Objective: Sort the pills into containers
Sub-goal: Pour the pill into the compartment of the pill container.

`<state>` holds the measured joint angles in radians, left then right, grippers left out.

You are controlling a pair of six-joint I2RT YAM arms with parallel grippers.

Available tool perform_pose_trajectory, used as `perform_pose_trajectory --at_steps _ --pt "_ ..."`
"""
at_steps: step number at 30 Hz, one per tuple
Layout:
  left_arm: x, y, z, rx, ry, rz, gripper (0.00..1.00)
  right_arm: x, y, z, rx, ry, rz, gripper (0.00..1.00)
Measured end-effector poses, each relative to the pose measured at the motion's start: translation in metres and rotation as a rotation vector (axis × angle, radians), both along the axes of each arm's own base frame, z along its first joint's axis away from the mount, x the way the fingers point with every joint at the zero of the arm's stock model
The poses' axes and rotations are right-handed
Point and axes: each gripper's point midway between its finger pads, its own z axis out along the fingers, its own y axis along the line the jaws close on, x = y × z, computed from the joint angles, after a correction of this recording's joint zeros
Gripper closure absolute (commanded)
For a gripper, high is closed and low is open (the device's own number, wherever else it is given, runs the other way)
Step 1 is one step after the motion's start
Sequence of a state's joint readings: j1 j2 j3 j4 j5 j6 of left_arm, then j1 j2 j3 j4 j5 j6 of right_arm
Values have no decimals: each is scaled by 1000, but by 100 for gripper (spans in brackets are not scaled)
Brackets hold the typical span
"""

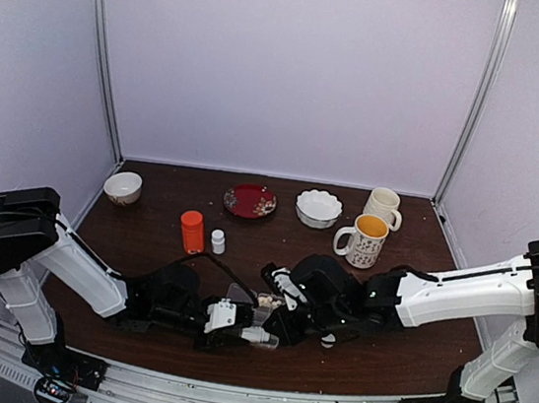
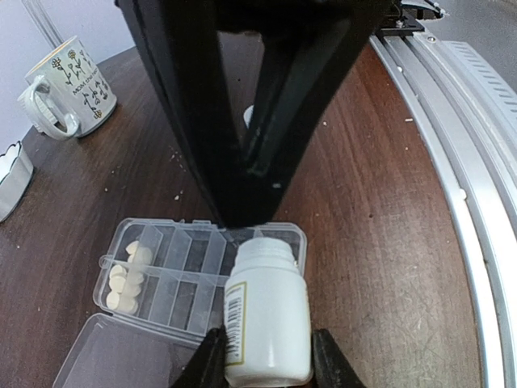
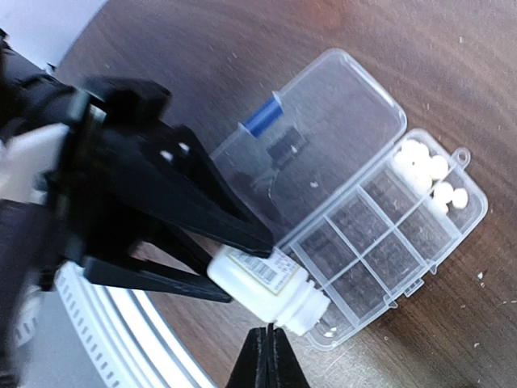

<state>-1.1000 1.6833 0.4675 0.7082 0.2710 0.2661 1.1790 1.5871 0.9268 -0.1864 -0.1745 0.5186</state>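
Two hands: meeting low over the near part of the surface (image 2: 380, 202).
Left hand (image 2: 271, 364): pinching a white bottle (image 2: 271, 315) by its body.
Bottle axis: tipped, neck end pointing away from the left hand and over one end of the pill box (image 3: 367, 242).
Right hand (image 3: 264, 356): fingers pressed together on nothing, tips just at the bottle's neck.
Pills (image 3: 428, 174): heaped in the cells at the opposite end; middle cells bare.
Lid (image 3: 323, 121): open flat beside the box.
Judgement: the left hand is the one placed to steer the neck along the row.
Far: orange bottle (image 1: 192, 232) and mugs (image 1: 362, 240), well apart.
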Motion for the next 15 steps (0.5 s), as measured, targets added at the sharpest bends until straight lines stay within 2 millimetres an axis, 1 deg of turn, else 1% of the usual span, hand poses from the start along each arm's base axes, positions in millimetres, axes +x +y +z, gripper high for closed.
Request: perform_pose_trajectory --at_steps 3,5,7,11,15 --pt "0 0 0 1 0 -1 100 1 4 14 42 -15 2 100" --pt "0 0 0 2 1 -2 100 1 8 15 53 -15 6 100" --pt "0 -1 0 3 1 -2 100 1 10 8 41 -5 11 100" --pt "1 -1 -1 13 3 3 100 -4 9 -22 -29 35 19 100" --pt "2 -2 0 13 3 4 100 -5 9 -22 -28 38 24 100"
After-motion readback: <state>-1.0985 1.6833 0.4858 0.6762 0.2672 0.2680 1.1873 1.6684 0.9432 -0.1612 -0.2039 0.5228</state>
